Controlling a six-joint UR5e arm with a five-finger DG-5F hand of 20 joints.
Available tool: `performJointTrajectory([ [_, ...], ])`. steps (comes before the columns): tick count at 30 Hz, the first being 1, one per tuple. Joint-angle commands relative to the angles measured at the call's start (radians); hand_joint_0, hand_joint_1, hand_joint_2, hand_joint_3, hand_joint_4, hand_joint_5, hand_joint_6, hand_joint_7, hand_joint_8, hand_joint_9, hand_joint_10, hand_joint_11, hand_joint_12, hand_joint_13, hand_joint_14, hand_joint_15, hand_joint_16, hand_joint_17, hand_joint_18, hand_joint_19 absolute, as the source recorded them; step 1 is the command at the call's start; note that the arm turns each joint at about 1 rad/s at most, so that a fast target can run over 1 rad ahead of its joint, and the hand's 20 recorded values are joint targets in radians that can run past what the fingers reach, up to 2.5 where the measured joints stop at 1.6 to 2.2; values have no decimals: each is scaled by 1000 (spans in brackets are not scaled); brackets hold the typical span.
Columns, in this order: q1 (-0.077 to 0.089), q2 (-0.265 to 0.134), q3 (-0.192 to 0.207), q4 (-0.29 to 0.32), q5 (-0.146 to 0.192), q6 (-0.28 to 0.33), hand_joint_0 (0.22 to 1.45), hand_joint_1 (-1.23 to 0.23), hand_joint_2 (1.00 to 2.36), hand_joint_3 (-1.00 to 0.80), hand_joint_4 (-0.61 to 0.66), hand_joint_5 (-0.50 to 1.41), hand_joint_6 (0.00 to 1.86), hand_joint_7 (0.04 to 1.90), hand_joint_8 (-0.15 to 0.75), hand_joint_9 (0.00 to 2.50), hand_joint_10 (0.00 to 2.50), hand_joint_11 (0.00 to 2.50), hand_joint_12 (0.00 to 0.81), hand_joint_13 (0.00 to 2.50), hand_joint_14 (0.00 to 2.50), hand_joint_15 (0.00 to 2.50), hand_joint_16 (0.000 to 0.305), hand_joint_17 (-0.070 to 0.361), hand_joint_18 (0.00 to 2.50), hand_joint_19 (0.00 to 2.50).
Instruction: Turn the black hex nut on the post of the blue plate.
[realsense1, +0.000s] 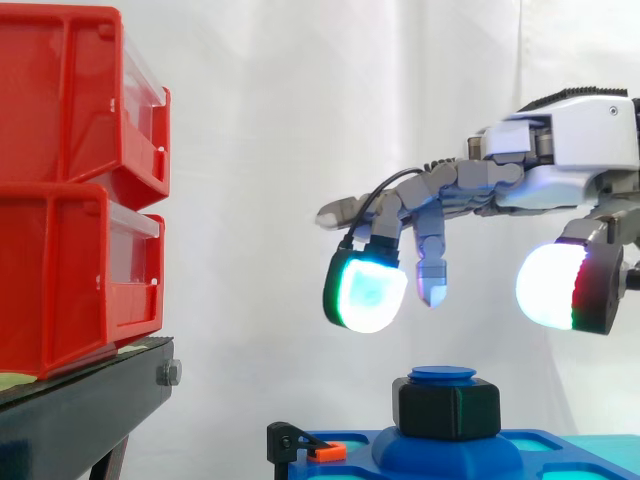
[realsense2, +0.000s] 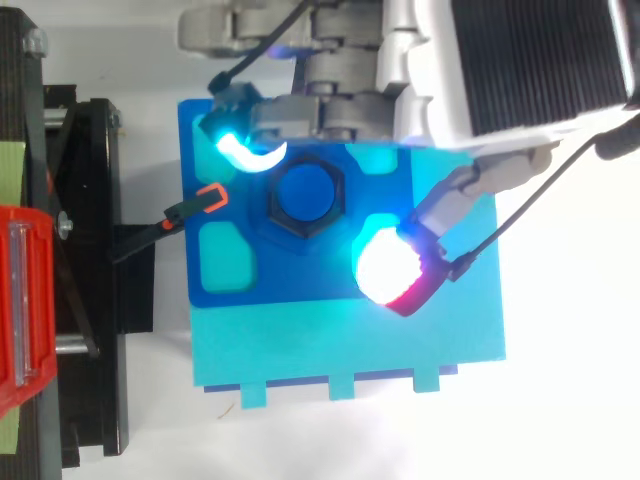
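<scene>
Side view: you can see the hand hovering just above the black nut on the blue plate, fingers spread apart, holding nothing.

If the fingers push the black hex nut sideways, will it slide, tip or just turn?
Probably just turn: the black hex nut sits round the post of the blue plate, so sliding or tipping seems unlikely. Its flat sides look stiff and should give the pads some purchase.
</scene>
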Motion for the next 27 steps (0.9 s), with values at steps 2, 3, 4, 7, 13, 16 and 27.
performJointTrajectory([
  [2, 13, -25, 0, 56, 1, 26, 387, -433, 1000, -500, 493, -189, 501, 926, 227, 45, 1997, 0, 190, 52, 2, 166, 36, 80, 64, 187],
  [3, 16, -25, 0, 59, 3, 29, 387, -432, 1000, -500, 494, -188, 501, 926, 224, 44, 2002, 0, 190, 52, 2, 166, 36, 80, 64, 192],
  [4, 19, -27, -1, 62, 3, 30, 388, -430, 1000, -500, 494, -188, 501, 926, 226, 47, 1997, 0, 190, 52, 2, 166, 36, 80, 64, 187],
  [7, 24, -27, -3, 61, 3, 30, 388, -428, 1000, -500, 500, -185, 501, 928, 227, 48, 2006, 0, 189, 52, 2, 166, 35, 80, 63, 186],
  [13, 25, -27, -15, 53, 0, 30, 386, -390, 1000, -500, 506, -181, 501, 930, 229, 48, 2040, 0, 191, 54, 1, 158, 36, 80, 66, 187],
  [16, 25, -27, -41, 64, -10, 30, 382, -361, 1000, -500, 515, -179, 501, 923, 236, 51, 2053, 0, 194, 55, 2, 167, 36, 81, 72, 191],
  [27, 24, -27, -43, 79, -25, 35, 364, -228, 1000, -500, 572, -149, 502, 946, 250, 58, 2072, 0, 206, 63, 2, 162, 39, 88, 70, 195],
])
